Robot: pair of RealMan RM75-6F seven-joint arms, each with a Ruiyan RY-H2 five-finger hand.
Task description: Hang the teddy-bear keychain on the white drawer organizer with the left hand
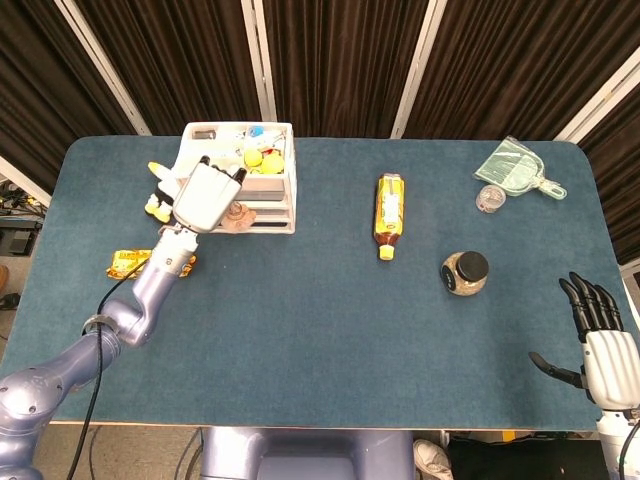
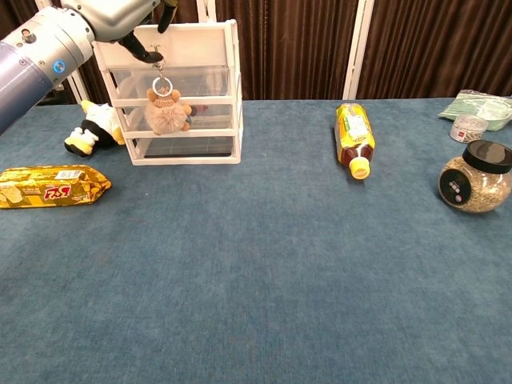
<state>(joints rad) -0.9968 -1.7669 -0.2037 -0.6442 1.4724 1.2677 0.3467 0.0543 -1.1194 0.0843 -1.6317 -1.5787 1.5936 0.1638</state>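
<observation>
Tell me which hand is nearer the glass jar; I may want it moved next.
Right. The right hand rests open at the table's near-right corner, below the glass jar; the left hand is far across at the white drawer organizer.

At the upper left, the grey left hand (image 2: pixel 120 20) has let go of the fluffy tan teddy-bear keychain (image 2: pixel 166 111), which dangles against the front of the white plastic drawer organizer (image 2: pixel 188 96). On the blue carpeted tabletop (image 2: pixel 264 264) lie a gold snack packet (image 2: pixel 50 186), a yellow-capped tea bottle (image 2: pixel 354 138) and a black-lidded glass jar (image 2: pixel 474 178).
</observation>
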